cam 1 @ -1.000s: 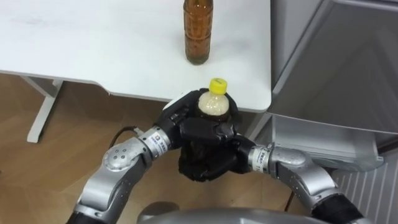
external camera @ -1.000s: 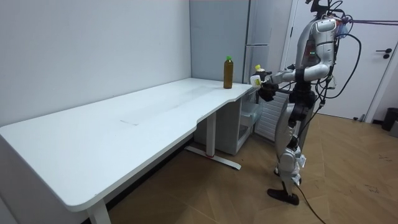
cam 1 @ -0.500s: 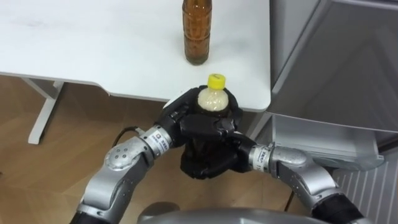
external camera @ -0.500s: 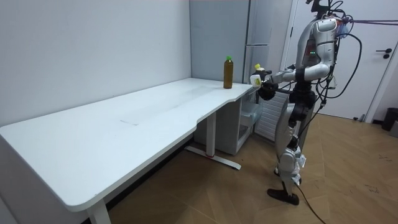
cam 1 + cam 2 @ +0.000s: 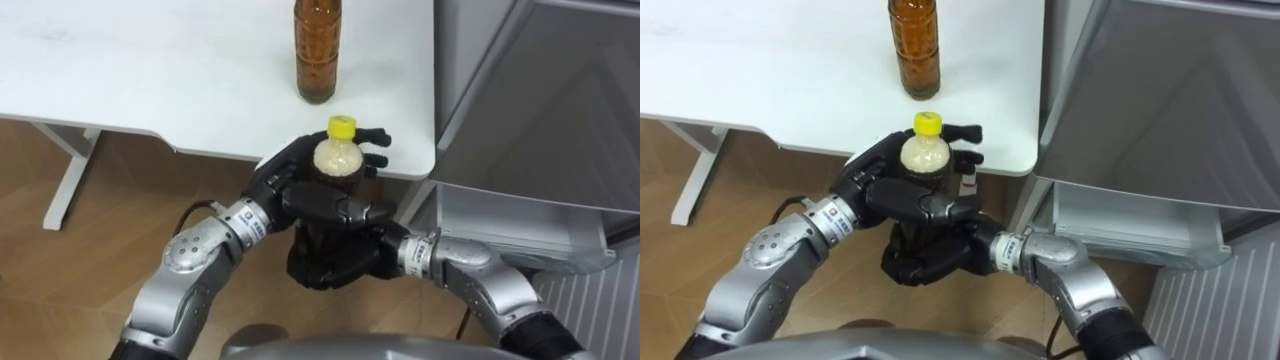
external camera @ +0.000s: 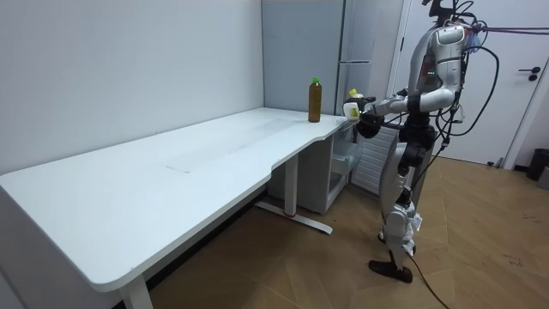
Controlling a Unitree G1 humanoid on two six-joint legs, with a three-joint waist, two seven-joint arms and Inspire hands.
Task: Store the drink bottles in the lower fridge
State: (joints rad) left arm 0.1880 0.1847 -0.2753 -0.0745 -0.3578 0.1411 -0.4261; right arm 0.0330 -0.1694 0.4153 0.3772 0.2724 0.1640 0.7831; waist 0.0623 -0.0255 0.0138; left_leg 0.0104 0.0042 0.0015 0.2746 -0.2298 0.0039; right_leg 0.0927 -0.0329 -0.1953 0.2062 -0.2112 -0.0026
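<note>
- White tabletop (image 5: 150, 80) carries an amber bottle (image 5: 318, 50) near its corner, beside a grey fridge (image 5: 540, 110).
- Just off that corner, a yellow-capped bottle (image 5: 336, 158) stands upright — the right hand (image 5: 330, 255) has its fingers wrapped round it.
- Behind it, the left hand (image 5: 285, 178) holds its fingers straight and spread.

No lettering, number or sign can be read anywhere. The tall amber drink bottle (image 5: 319, 50) standing on the white table top (image 5: 150, 70) shows only its brown contents and no legible label. The dark brown drink bottle with pale foam at its top and a yellow cap (image 5: 338, 160) shows a white patch on its side in the room view, but nothing on that patch can be made out.
</note>
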